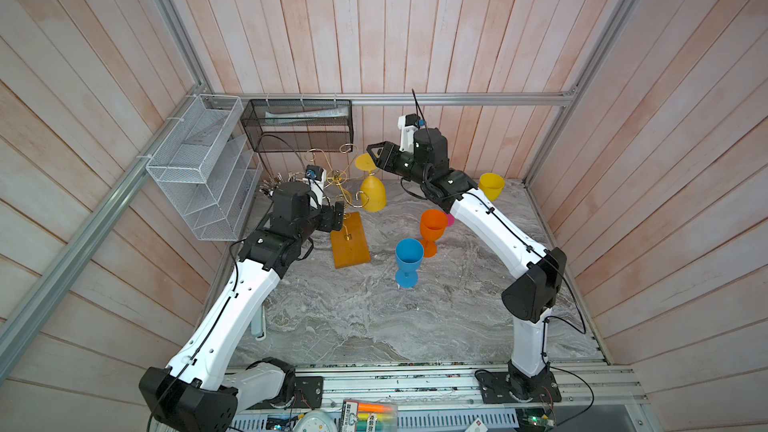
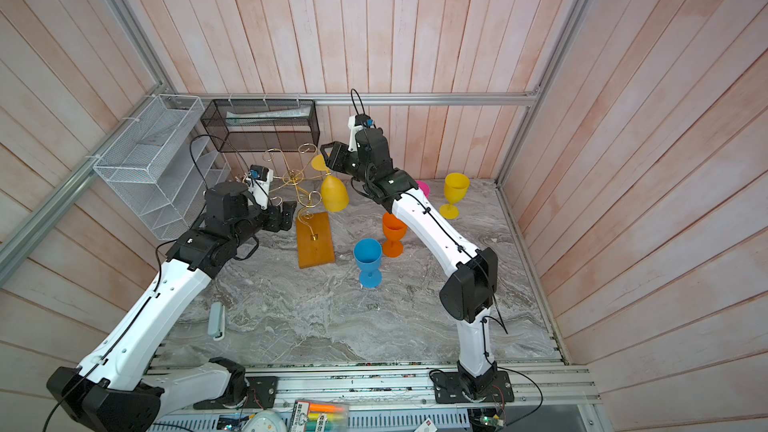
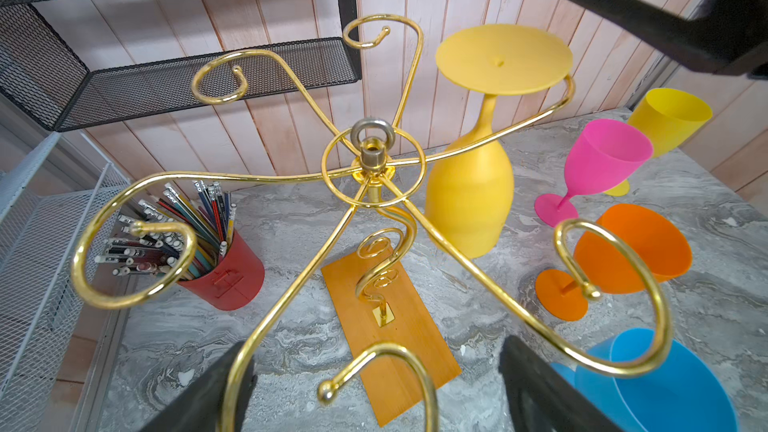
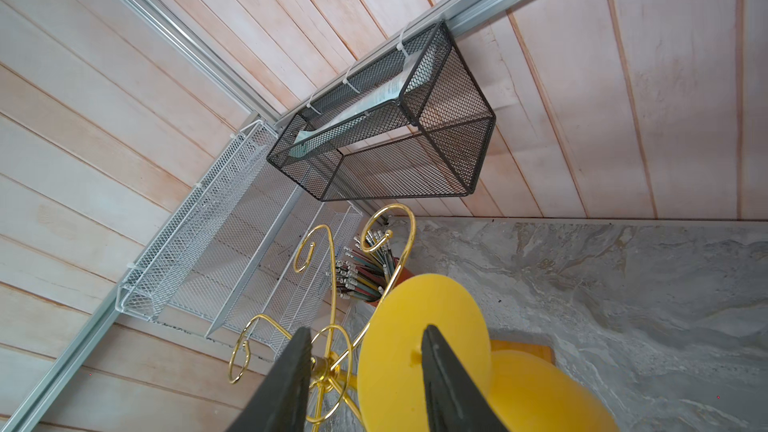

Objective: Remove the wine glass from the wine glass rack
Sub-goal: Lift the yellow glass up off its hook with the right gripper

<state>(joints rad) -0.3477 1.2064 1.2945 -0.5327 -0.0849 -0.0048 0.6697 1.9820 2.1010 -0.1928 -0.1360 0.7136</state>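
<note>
Presently, wine glass (image 1: 372,195) hangs inverted on wine glass rack (image 1: 350,243). Right pincer (image 4: 366,332), left pincer (image 3: 376,347): jaws apart, nothing held.

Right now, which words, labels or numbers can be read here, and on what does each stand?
No text can be read.
Label on the marker pack: too blurred.
Printed sheet in the black mesh basket: too small.
Markings on the pencils: too small.

Front of marble tabletop (image 1: 353,326) wide open; blue goblet (image 1: 409,257) and orange goblet (image 1: 433,224) stand just right of the wine glass rack (image 1: 350,243), black mesh basket (image 1: 297,126) hangs close behind it.
</note>
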